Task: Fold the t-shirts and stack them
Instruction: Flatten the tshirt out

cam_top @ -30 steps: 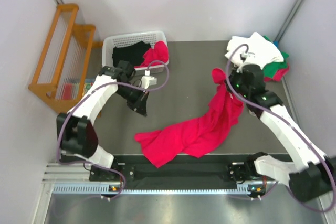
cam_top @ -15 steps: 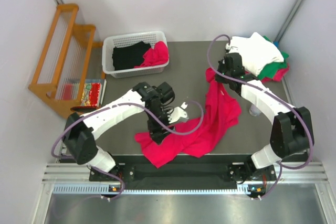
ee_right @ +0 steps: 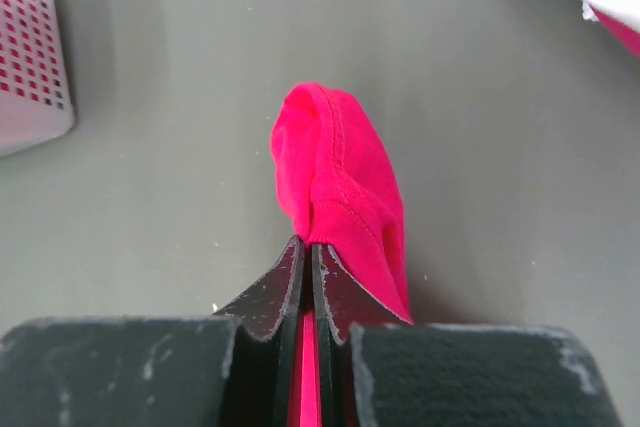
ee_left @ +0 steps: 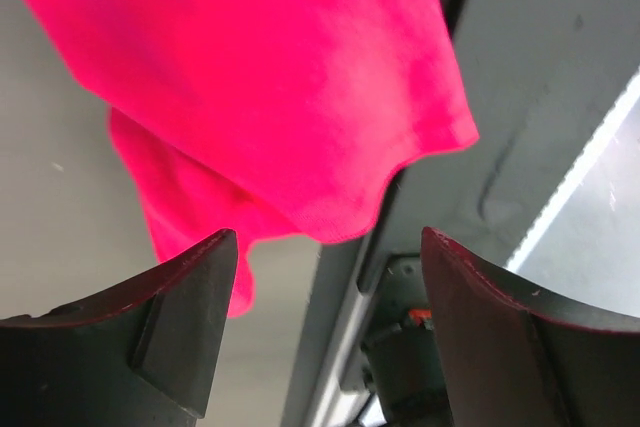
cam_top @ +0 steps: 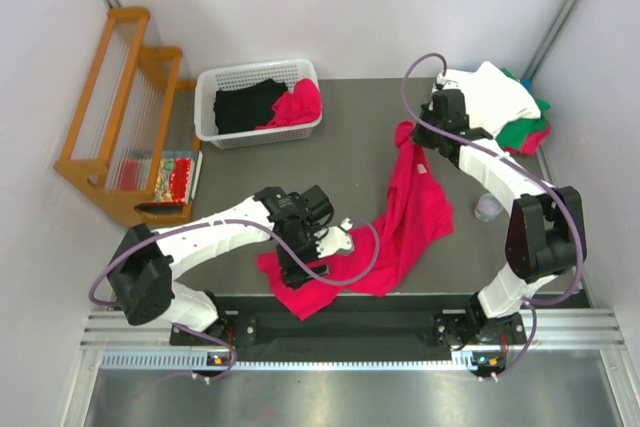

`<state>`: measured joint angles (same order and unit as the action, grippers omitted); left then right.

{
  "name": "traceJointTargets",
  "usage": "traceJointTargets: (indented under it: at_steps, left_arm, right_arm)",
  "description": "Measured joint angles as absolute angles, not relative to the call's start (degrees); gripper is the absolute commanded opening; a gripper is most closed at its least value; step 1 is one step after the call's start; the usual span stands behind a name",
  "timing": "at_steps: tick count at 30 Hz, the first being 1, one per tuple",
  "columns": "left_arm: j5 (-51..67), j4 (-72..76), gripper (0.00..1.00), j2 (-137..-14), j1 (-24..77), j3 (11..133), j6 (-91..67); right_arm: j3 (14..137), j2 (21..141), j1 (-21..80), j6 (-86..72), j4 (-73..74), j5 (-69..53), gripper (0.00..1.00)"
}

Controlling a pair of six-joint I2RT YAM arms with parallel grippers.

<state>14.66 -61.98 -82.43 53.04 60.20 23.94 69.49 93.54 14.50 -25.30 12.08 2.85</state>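
Observation:
A crimson-red t-shirt point(cam_top: 405, 217) lies stretched across the table from the near edge to the far right. My right gripper point(cam_top: 408, 135) is shut on its far end, and the pinched fold point(ee_right: 335, 172) bulges past the fingertips. My left gripper point(cam_top: 297, 272) hangs open and empty just above the shirt's near-left corner point(ee_left: 300, 97) by the table edge. A stack of folded white, green and red t-shirts point(cam_top: 500, 102) sits at the far right corner. Black and red t-shirts point(cam_top: 265, 102) lie in the white basket point(cam_top: 210, 127).
A small clear cup point(cam_top: 488, 209) stands on the table right of the red shirt. A wooden rack point(cam_top: 120, 97) stands on the table at the left. The metal rail point(cam_top: 340, 327) runs along the near edge below the left gripper.
My left arm swung from the basket down to the shirt's near-left corner. My right gripper stayed about where it was, still holding the shirt's far end.

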Motion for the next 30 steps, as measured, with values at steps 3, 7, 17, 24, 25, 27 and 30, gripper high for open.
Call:
traceJointTargets:
  at_steps: [3,7,17,24,25,27,30]
  left_arm:
    - [13.74,-59.13,0.77,-82.48,53.25,59.53,23.44]
    - [12.53,-57.32,0.72,-85.49,53.34,59.57,22.35]
    - [11.07,-52.88,0.08,-96.4,53.32,60.12,18.87]
    - [12.38,-53.12,0.0,-97.03,51.27,61.89,18.33]
    - [12.86,-53.76,0.0,-97.03,50.04,62.98,18.46]
    - [14.79,-54.89,0.0,-97.03,46.52,65.73,19.07]
    - [19.2,-57.43,0.02,-97.36,37.34,73.06,20.43]
  right_arm:
    - [70.19,93.54,14.5,-25.39,11.81,2.46,0.0]
    - [70.22,93.54,14.5,-25.63,11.62,2.11,0.0]
    - [70.22,93.54,14.46,-25.58,11.64,1.8,0.0]
    - [70.22,93.54,14.17,-25.58,11.66,1.39,0.0]
    - [70.22,93.54,14.11,-25.56,11.64,1.34,0.0]
    - [70.22,93.54,14.04,-25.56,11.64,1.34,0.0]
    - [70.22,93.54,14.02,-25.56,11.6,1.13,0.0]
